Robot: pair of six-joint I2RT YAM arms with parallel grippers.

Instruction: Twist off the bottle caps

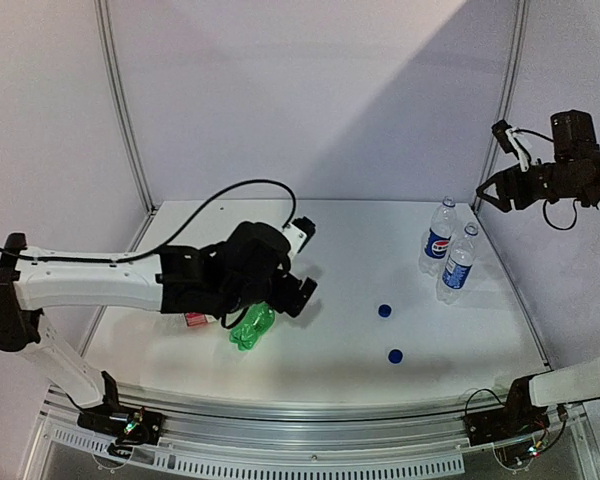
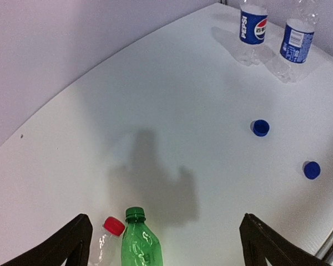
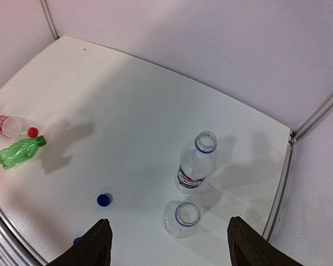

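Observation:
The all-green bottle [image 1: 252, 326] lies on its side with its green cap [image 2: 135, 213] on. Beside it lies the clear red-label bottle [image 3: 11, 126] with its red cap [image 2: 114, 225] on. My left gripper [image 1: 305, 262] is open and hovers well above and beyond these two; in the left wrist view both necks show between the fingers but lie well below them. The Pepsi bottle [image 1: 439, 238] and the blue-label bottle [image 1: 459, 264] stand upright at the right, both uncapped. Two blue caps [image 1: 384, 311] [image 1: 394, 355] lie loose on the table. My right gripper [image 1: 500, 170] is open, high above the standing bottles.
The white table [image 1: 360, 240] is enclosed by white walls with metal corner posts [image 1: 125, 110]. A black cable [image 1: 230, 190] arcs over the left arm. The table's front rail [image 1: 310, 405] runs along the near edge.

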